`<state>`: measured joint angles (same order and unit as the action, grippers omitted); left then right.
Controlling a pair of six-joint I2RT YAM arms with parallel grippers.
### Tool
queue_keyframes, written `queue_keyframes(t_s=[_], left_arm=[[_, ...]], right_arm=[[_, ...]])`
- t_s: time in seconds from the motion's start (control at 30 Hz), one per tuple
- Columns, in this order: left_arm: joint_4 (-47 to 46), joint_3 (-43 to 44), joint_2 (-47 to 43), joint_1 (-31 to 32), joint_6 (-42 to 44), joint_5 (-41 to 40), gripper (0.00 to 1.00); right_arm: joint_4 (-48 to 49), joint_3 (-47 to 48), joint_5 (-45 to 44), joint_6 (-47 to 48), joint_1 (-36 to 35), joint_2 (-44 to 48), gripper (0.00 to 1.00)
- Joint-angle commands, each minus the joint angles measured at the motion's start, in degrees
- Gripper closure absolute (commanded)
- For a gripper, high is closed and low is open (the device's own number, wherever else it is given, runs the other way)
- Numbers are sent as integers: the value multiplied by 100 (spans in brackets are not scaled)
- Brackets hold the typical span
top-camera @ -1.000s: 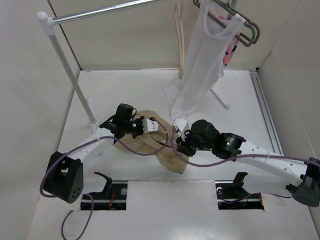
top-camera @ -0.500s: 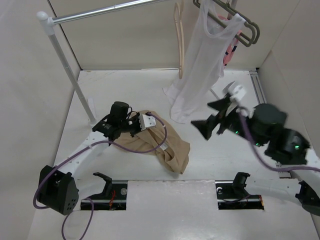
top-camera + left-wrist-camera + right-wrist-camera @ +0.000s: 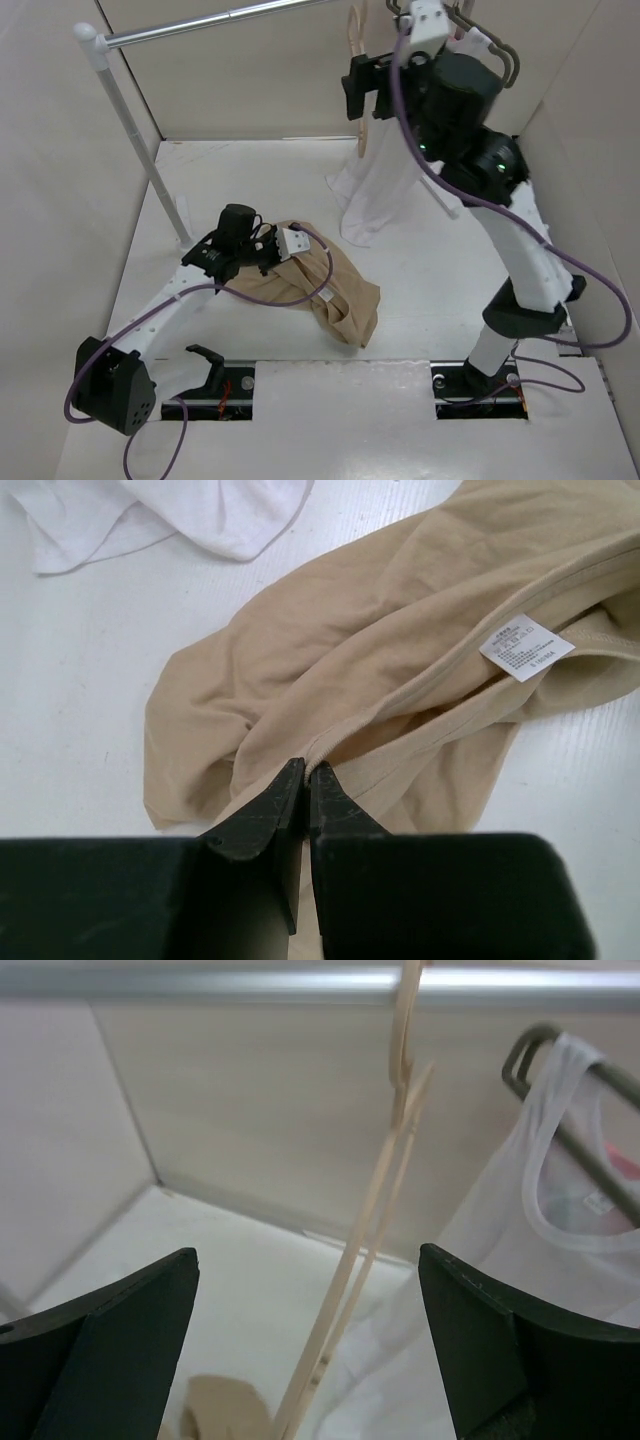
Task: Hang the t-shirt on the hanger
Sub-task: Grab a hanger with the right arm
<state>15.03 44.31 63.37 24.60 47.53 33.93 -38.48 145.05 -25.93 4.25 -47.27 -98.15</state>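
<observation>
From above, find the t-shirt [image 3: 340, 290] heaped mid-way across the white counter [image 3: 430, 270], with the left arm [image 3: 165, 300] stretched low and the left jaws buried at the heap's left edge. Look up for the right arm [image 3: 525, 250], reared almost to full height and bent at the wrist toward the rail [image 3: 220, 22], putting the right jaws just beside the hanger [image 3: 356, 28] hung there next to the white tank top [image 3: 385, 190]. Through the left wrist, see the left jaws pressed together on a seam fold of the t-shirt [image 3: 400, 630], with the care label [image 3: 525, 647] off to the right. Through the right wrist, see the right jaws spread wide, with the hanger [image 3: 365, 1260] edge-on between them and touched by neither. To do this step well, probably centre on the thin stem below the hook, close gently to avoid setting it swinging, then lift up and off the rail [image 3: 200, 980] rather than drag sideways, keeping clear of the tank top [image 3: 560, 1200].
</observation>
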Motion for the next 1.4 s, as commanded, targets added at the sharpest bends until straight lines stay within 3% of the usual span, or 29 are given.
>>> queue_keyframes(t_s=[0.0, 0.2, 0.33, 0.43, 0.47, 0.5, 0.7, 1.07, 1.17, 1.37], left_arm=[[0, 60, -281, -34, -86, 43, 100], [-61, -125, -334, -34, -147, 43, 100], [-113, -125, -439, -34, -147, 43, 100], [-114, -125, -440, -34, -147, 43, 100], [-62, -125, -440, -34, -147, 43, 100], [-61, -125, -440, -34, -147, 43, 100], [-61, -125, -501, -34, -147, 43, 100], [-167, -125, -501, -34, -323, -9, 100], [-219, -73, -501, -34, -454, -10, 100], [-106, 50, -501, -87, -578, 43, 100]], right_arm=[[490, -144, -183, 111, 331, -195, 6], [175, -21, -228, -82, 666, -776, 13], [208, -494, 43, -232, 850, -750, 26], [455, -952, 124, -355, 912, -575, 73], [508, -1040, 63, -355, 912, -574, 95], [586, -1110, 62, -355, 912, -487, 100], [639, -1216, 499, -189, 965, -249, 100], [1598, -2253, 1011, 515, 728, 779, 100], [1510, -2718, 1072, 515, 535, 1007, 100], [1256, -4659, 1362, 209, -37, 2175, 100]])
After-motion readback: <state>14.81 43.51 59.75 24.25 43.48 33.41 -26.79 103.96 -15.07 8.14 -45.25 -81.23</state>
